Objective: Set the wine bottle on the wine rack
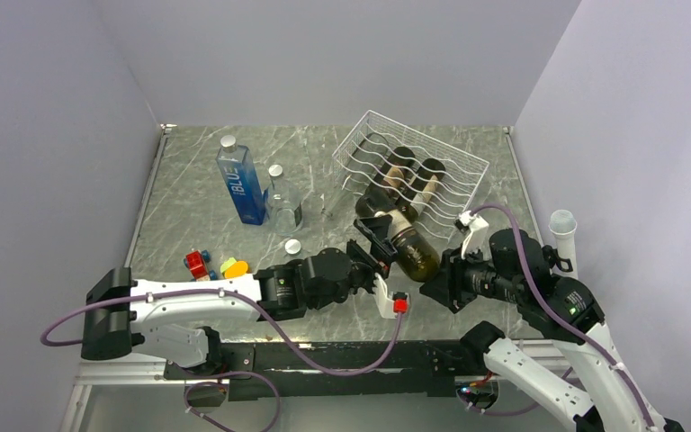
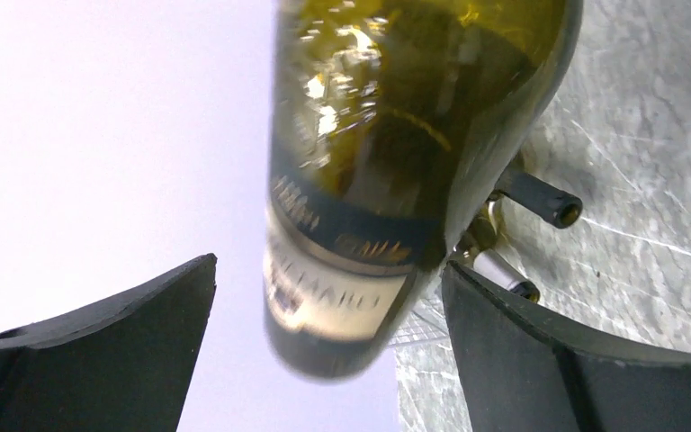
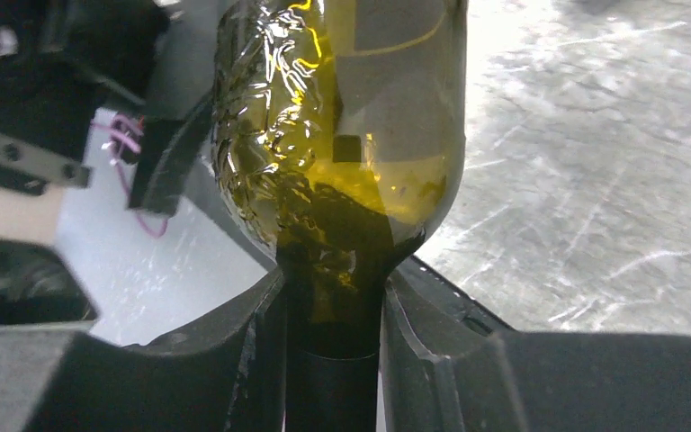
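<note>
1. Grey marble table (image 1: pixel 189 207), lower centre: your right gripper (image 3: pixel 333 333) is clamped on the neck of the one green glass wine bottle (image 1: pixel 411 247). Your left gripper (image 2: pixel 328 270) has its jaws apart around the body.
2. With a neck-only hold, it could pivot or slip.
3. Upper centre: one white wire wine rack (image 1: pixel 373 135) with two dark bottles (image 1: pixel 402 166) inside. You might strike them.

Grey marble table (image 1: pixel 189 193) bears wine rack (image 1: pixel 409 166), blue bottle (image 1: pixel 241 184), clear bottle (image 1: pixel 282 203), white cap (image 1: pixel 293 247); coloured pieces (image 1: pixel 201 264) near-left.
</note>
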Action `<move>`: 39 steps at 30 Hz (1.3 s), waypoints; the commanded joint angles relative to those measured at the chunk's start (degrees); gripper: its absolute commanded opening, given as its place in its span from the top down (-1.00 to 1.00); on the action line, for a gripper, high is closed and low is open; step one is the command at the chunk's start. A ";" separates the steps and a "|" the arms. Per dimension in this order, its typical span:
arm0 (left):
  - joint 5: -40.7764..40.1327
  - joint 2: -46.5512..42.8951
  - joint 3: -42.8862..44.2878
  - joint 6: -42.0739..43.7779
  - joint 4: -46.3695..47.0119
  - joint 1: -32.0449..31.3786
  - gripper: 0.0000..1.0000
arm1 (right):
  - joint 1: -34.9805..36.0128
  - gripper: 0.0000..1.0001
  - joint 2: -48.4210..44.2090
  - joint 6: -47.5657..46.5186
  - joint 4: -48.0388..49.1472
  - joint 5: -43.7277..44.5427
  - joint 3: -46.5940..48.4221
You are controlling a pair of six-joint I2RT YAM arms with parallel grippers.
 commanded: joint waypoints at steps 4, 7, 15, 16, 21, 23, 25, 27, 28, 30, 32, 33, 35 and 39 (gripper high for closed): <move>0.45 -3.87 -2.42 -2.15 6.41 -0.34 -0.99 | -0.31 1.00 -1.55 5.43 7.03 13.13 4.68; 3.04 -6.16 -3.03 -5.19 5.88 -0.35 -0.99 | -0.33 1.00 -1.51 7.33 8.18 16.01 4.94; 14.85 -14.33 -2.17 -30.02 2.95 -0.35 -0.99 | -0.26 1.00 1.39 9.30 14.41 14.37 -0.48; 16.42 -15.46 -1.29 -35.03 1.67 -0.33 -0.99 | -0.25 1.00 1.90 9.62 15.37 13.70 -1.48; 13.78 -20.40 1.29 -67.95 0.70 -0.34 -0.99 | 0.45 1.00 3.63 11.41 18.75 13.23 -6.74; 11.34 -21.70 1.43 -75.45 -0.40 -0.35 -0.99 | 1.47 1.00 3.99 12.10 18.69 16.76 -7.87; 7.91 -23.56 -1.10 -81.21 2.43 -0.35 -0.99 | 2.64 1.00 4.54 13.49 16.23 24.57 -7.96; 5.72 -24.70 -3.99 -84.49 6.03 -0.35 -0.99 | 2.74 1.00 3.97 14.74 14.57 30.13 -8.12; 4.87 -24.97 -4.78 -85.66 6.44 -0.35 -0.99 | 2.74 1.00 3.39 14.89 14.62 31.36 -8.38; 1.84 -24.77 -4.57 -87.94 4.71 -0.35 -0.99 | 2.74 1.00 3.58 14.97 13.44 33.47 -8.37; -1.55 -23.80 -3.08 -88.88 1.68 -0.35 -0.99 | 2.74 1.00 4.46 15.28 11.43 35.33 -8.08; -3.31 -23.28 -2.15 -89.25 -0.18 -0.35 -0.99 | 2.74 1.00 4.35 15.18 11.23 35.54 -8.33; -6.31 -22.33 -0.96 -89.91 -2.99 -0.35 -0.99 | 2.74 1.00 3.51 14.90 11.74 35.00 -9.07; -8.32 -21.70 -0.49 -89.96 -4.26 -0.35 -0.99 | 2.68 1.00 3.32 14.75 10.66 31.89 -9.35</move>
